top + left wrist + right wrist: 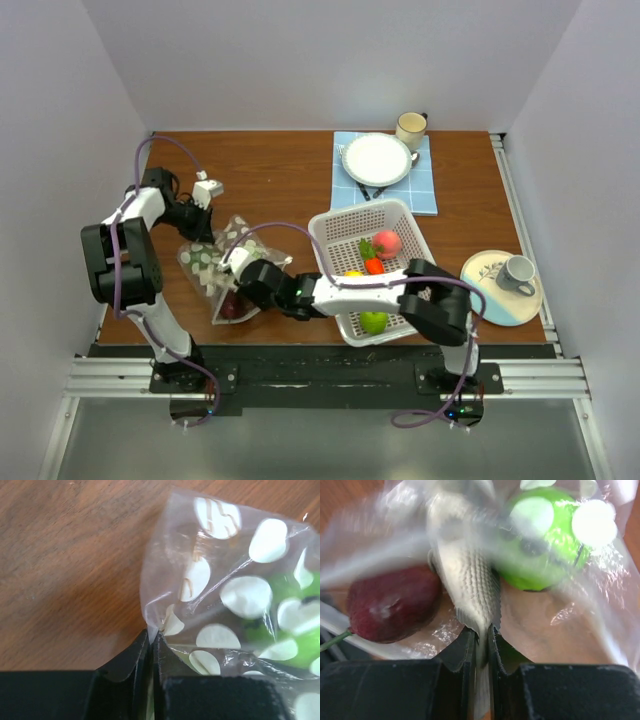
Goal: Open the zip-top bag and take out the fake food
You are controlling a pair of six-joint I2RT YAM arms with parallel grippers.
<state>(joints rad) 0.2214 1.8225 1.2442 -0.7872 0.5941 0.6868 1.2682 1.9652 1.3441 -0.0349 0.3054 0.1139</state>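
Right wrist: dark red piece (pixel 392 607) and green fruit (pixel 545 540) inside the bag (pixel 470 585). Top: bag on bench (pixel 280 170), 9 o'clock of basket (pixel 350 208). Left jaws clamped on its corner, right jaws on a pale fish-like piece inside.

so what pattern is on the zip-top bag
The zip-top bag has white polka dots on clear plastic, clearest in the left wrist view.

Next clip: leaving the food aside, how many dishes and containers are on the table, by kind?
Plates: 2 (white plate, blue-and-white plate)
Cups: 2 (beige cup, grey cup)
Baskets: 1 (white basket)
Bags: 1 (zip-top bag)
Total: 6
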